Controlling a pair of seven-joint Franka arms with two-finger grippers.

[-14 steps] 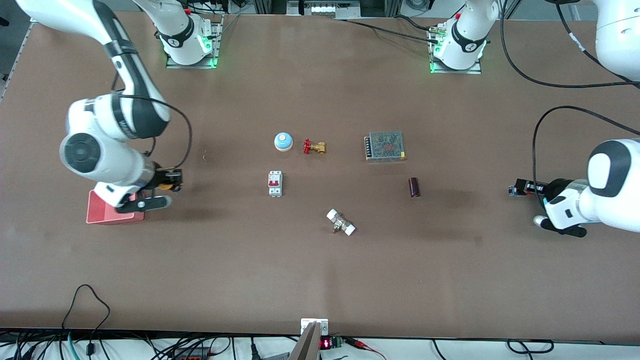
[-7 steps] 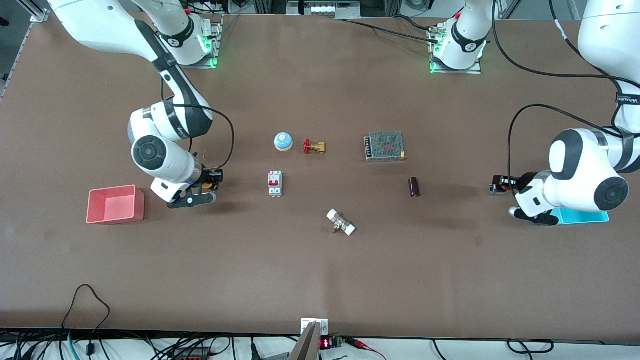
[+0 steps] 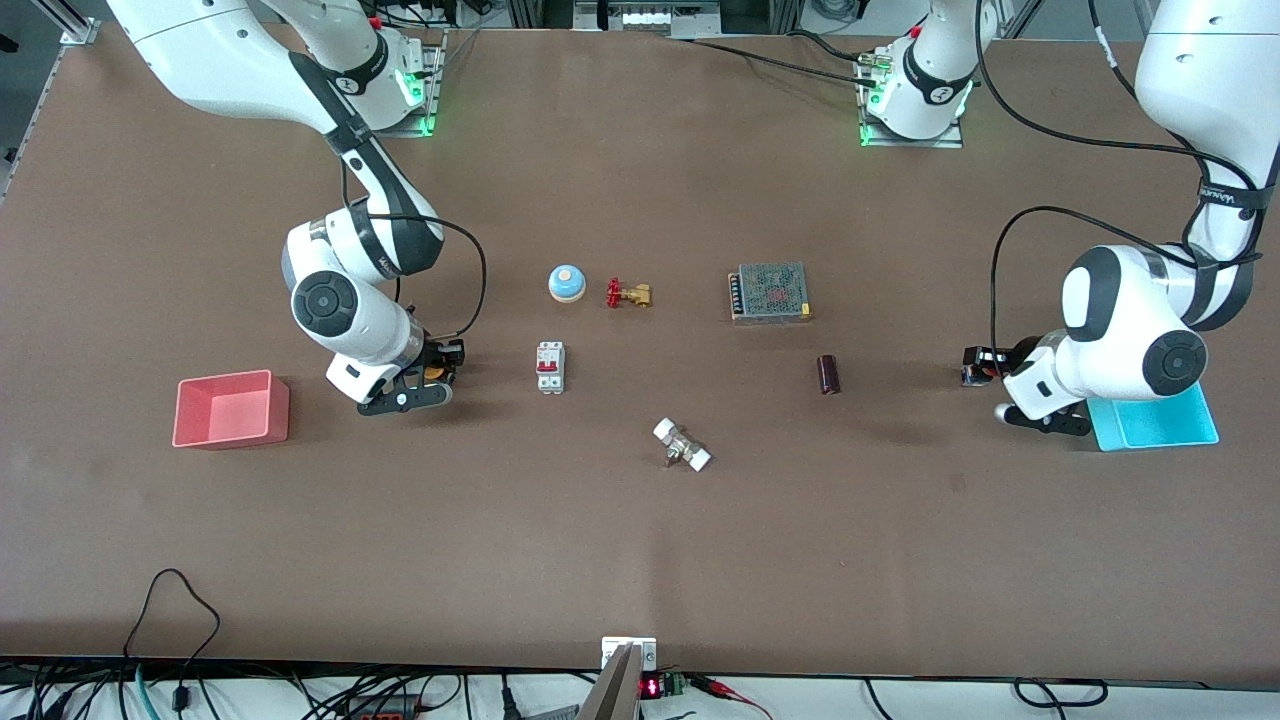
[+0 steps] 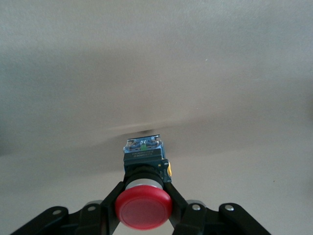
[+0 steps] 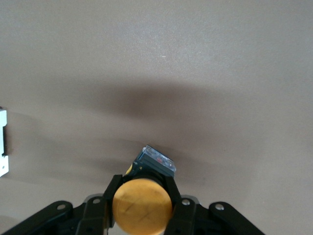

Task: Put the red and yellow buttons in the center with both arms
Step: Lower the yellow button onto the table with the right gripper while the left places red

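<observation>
Left gripper (image 4: 143, 215): pinches red button (image 4: 143, 209), cap plain in wrist view only. Right gripper (image 5: 142, 208): pinches yellow button (image 5: 142, 200). No legible writing.

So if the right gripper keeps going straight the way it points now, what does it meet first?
Can't be told for sure. The right gripper, shut on the yellow button, has the white circuit breaker as the nearest object on the side toward the table's middle, but its height and exact slant are unclear, so what it would meet first stays open.

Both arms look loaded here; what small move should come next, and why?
Probably carry on inward toward the table's middle. The right gripper is shut on the yellow button beside the circuit breaker; the left gripper is shut on the red button near the cyan bin, both short of center.
</observation>
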